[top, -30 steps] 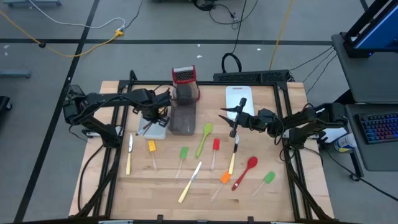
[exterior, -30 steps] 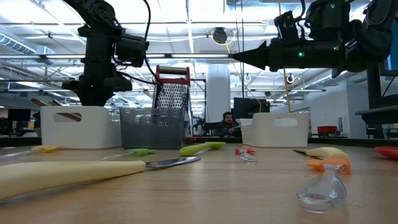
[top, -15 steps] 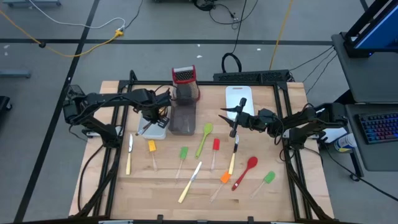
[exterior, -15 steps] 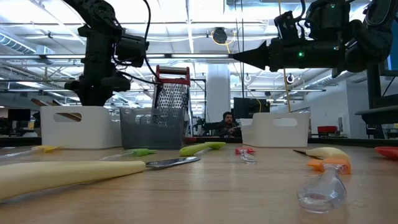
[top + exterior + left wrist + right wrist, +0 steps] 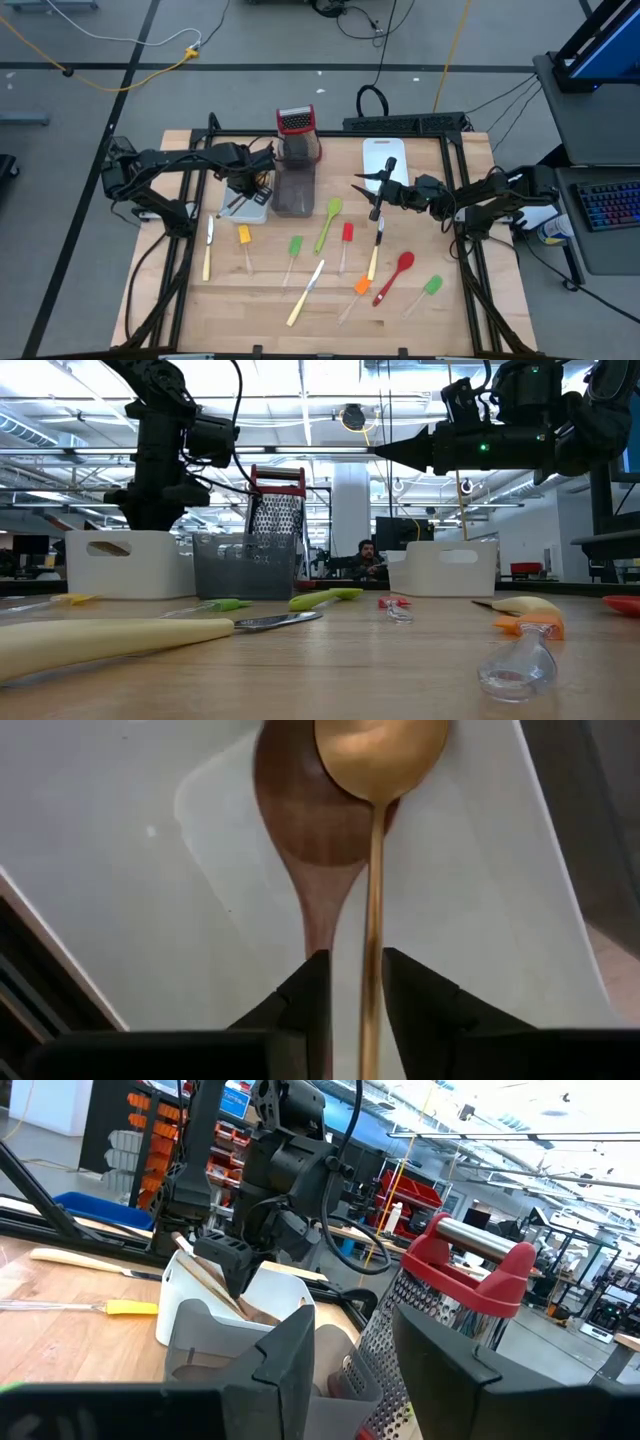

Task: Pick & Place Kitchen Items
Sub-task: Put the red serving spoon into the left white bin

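My left gripper point(image 5: 247, 188) hangs over the white tray point(image 5: 256, 211), fingers pointing down into it. In the left wrist view its fingers point(image 5: 310, 995) stand a little apart on either side of the handle of a light wooden spoon point(image 5: 374, 870). The spoon's bowl point(image 5: 380, 755) rests on a darker wooden spoon point(image 5: 305, 830) on the tray floor. My right gripper point(image 5: 364, 191) is open and empty, held level above the table right of the grey tray point(image 5: 294, 192). Several utensils lie flat on the table: a green spoon point(image 5: 329, 223), a red spatula point(image 5: 347, 236), a red spoon point(image 5: 396, 274), and pale-handled knives point(image 5: 307, 289). My left gripper has the light wooden spoon's handle point(image 5: 372, 1010) between its fingers, which come from above. The gap is wider than the handle, which lies close to one finger. I cannot tell whether it touches. The spoon's bowl lies in the tray.
A red-topped metal grater point(image 5: 296, 128) stands behind the grey tray. A second white tray point(image 5: 386, 160) lies at the far right. Green spatulas point(image 5: 294, 250), a yellow spatula point(image 5: 244, 237) and an orange spatula point(image 5: 361, 286) are spread over the near half. A person point(image 5: 368, 557) sits beyond the table.
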You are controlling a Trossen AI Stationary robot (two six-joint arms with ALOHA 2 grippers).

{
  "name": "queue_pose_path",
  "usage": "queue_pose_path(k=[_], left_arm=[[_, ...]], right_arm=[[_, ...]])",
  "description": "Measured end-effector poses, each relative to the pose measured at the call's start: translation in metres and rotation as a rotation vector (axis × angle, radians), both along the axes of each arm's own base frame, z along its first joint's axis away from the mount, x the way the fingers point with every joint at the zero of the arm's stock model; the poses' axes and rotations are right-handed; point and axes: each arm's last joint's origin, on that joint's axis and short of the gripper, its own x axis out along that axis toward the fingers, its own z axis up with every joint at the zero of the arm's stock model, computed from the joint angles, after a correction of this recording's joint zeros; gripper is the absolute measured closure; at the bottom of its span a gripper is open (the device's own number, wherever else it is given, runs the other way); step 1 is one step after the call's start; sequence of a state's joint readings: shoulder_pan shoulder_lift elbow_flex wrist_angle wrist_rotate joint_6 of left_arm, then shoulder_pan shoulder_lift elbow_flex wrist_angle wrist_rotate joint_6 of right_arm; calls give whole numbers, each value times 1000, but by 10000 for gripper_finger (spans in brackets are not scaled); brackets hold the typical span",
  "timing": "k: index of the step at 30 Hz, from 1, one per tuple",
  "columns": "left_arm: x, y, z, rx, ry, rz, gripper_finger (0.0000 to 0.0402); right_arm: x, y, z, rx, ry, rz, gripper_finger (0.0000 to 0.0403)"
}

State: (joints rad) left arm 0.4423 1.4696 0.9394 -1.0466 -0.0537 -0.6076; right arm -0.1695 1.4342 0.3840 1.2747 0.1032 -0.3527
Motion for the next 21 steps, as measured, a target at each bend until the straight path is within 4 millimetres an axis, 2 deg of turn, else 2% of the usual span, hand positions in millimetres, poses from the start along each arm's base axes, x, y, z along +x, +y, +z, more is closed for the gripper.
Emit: queue_pose_path(k=[15,21], left_arm=[[0,0,0,-1,-2,11,293],[2,-3,0,-119,-57,30,293]], right_arm=[[0,0,0,0,0,0,273],[0,0,0,0,0,0,273]])
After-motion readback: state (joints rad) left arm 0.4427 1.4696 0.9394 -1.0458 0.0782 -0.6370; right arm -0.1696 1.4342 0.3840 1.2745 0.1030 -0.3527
